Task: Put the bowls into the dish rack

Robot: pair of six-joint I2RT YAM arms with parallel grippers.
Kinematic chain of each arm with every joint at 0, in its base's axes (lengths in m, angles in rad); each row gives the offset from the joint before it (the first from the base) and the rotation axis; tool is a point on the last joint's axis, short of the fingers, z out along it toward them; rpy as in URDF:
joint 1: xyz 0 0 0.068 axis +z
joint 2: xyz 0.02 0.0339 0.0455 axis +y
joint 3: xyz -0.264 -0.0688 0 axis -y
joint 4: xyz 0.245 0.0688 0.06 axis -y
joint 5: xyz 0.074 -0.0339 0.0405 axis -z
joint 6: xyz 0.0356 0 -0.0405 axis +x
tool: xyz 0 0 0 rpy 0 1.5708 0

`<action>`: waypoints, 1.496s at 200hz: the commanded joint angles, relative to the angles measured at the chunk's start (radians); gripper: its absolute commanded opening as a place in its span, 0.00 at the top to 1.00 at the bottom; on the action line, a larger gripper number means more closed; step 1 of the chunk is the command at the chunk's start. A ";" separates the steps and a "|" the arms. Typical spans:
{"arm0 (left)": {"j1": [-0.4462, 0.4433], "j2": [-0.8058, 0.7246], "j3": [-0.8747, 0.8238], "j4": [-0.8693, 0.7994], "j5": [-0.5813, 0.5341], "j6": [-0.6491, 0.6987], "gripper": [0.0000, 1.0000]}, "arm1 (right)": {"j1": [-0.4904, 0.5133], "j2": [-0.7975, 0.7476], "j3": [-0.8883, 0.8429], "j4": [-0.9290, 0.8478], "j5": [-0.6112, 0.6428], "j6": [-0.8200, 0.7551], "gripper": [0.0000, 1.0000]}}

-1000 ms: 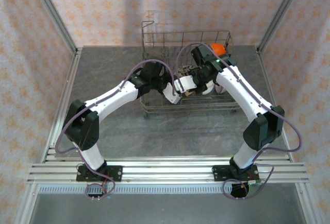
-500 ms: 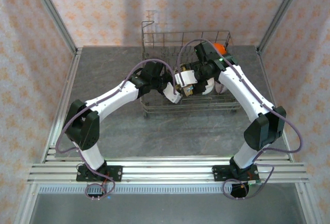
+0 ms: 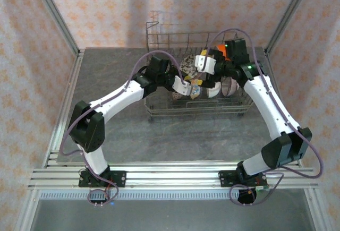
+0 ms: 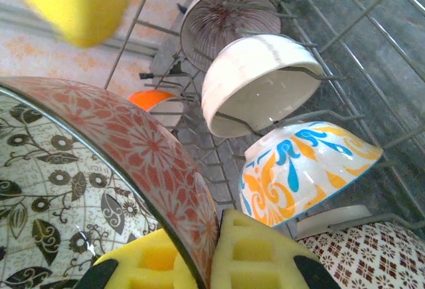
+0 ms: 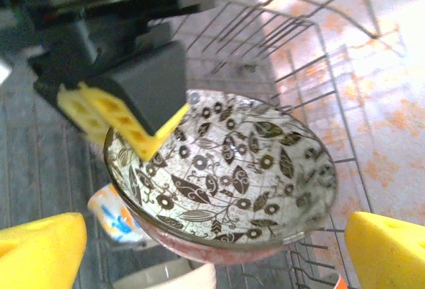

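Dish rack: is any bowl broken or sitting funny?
Nothing looks broken or spilled. The bowls in the dish rack lean on edge. One flowery bowl hangs tilted above, rim pinched by the left end effector.

Grey table point(image 3: 175, 135); patterned walls point(image 3: 106, 8); aluminium rails point(image 3: 170, 175)

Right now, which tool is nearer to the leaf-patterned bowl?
Left. The left tool is shut on the rim of the leaf-patterned bowl. The right tool is open, not touching it.

The left gripper point(image 4: 201, 262) pinches a red-patterned bowl point(image 4: 126, 146) at its rim, seemingly clear of the white bowl point(image 4: 262, 80).
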 commanded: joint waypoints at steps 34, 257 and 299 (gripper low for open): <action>0.037 0.034 0.069 0.259 0.046 -0.440 1.00 | -0.014 -0.031 -0.029 0.402 -0.012 0.732 0.01; 0.095 0.197 0.234 0.713 0.387 -1.450 1.00 | -0.101 0.220 0.381 0.040 -0.162 1.681 0.02; 0.095 0.211 0.239 0.788 0.456 -1.535 1.00 | -0.102 0.303 0.502 -0.111 -0.186 1.602 0.06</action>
